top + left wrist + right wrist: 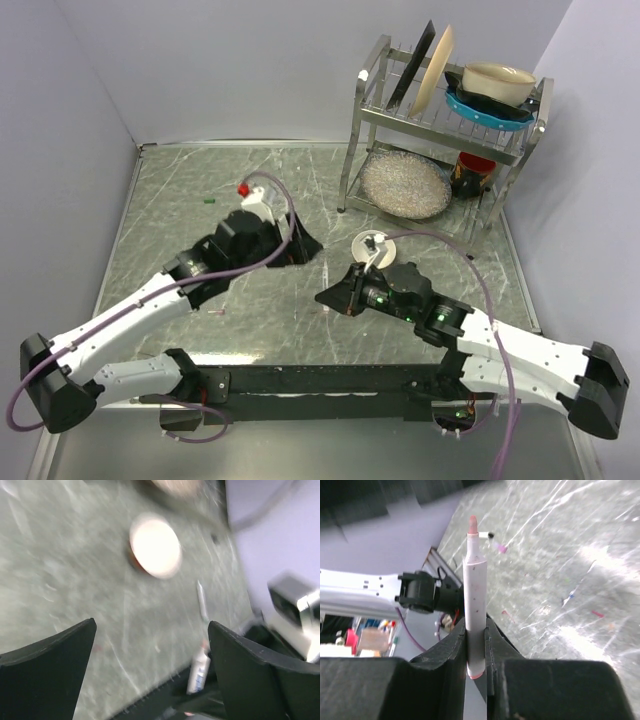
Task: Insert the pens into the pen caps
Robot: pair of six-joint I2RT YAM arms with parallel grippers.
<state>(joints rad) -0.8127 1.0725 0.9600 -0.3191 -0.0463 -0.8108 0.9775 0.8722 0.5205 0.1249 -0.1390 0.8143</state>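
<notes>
Across the whole field lies a grey-green marbled counter [200, 240], enclosed by pale walls at its far, left and right edges. At the far right corner a metal dish rack [420, 128] is seen, with plates, a bowl and a round mesh piece on its two shelves. From the near left corner the left arm [130, 315] is extended to the middle of the counter; from the near right corner the right arm [520, 350] is extended to meet it.

The left gripper [152, 630] is shown with its black fingers [50, 665] spread wide and nothing held between them. The right gripper [476, 632] is pressed together on a white pen [474, 585], which is pinched near its lower end, with the pinkish tip uncapped and pointed away from the wrist.

A small white bowl [360, 247] is placed right of centre, just beyond the right gripper. In the blurred left wrist view a second pen [201, 600] is seen lying flat on the counter, near the bowl but apart from it.

A green cap [209, 199] lies alone toward the far left corner, well apart from both grippers. A pinkish cap [499, 547] lies on the counter beyond the tip of the held pen, not touched by it.
</notes>
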